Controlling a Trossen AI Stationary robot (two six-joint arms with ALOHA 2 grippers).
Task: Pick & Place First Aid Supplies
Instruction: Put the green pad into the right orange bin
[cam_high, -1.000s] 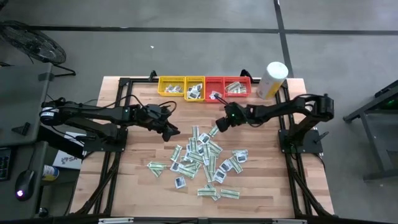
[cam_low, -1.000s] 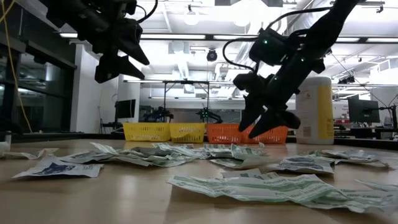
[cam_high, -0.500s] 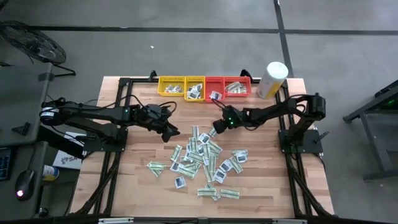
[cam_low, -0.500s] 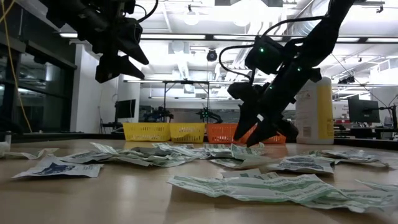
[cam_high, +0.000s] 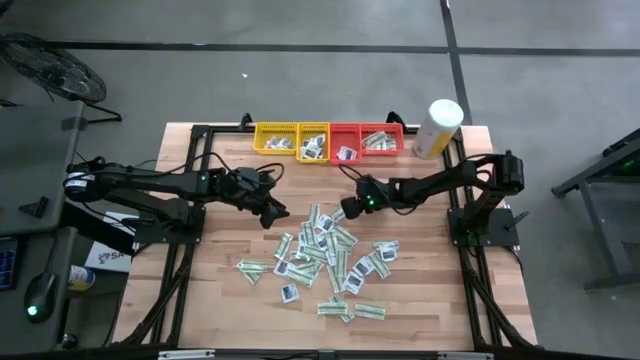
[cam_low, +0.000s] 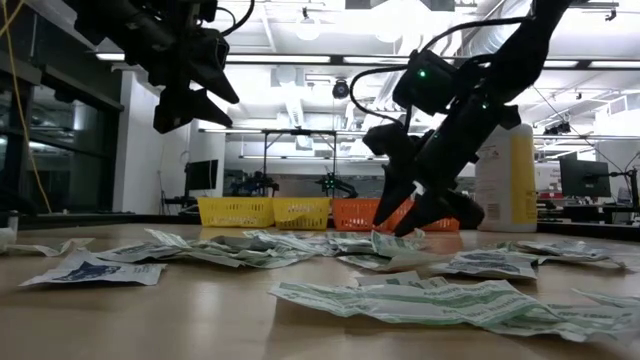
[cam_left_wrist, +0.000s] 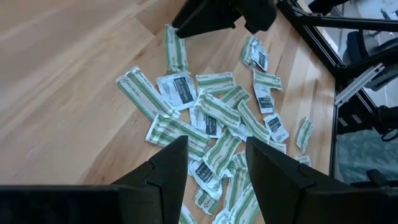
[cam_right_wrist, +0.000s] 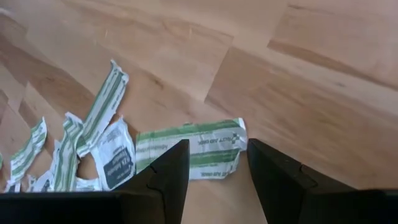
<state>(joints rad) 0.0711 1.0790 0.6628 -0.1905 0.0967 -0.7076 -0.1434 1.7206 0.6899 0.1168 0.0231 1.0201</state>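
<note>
The right gripper hangs open and empty just above a green-striped packet; the left gripper, also open, holds nothing.

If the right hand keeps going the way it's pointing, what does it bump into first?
Most likely the white-and-green strip packet lying flat on the wooden table. It sits straight ahead of the open right hand, at the pile's edge nearest the trays. How close the hand is, I can't tell exactly.
</note>
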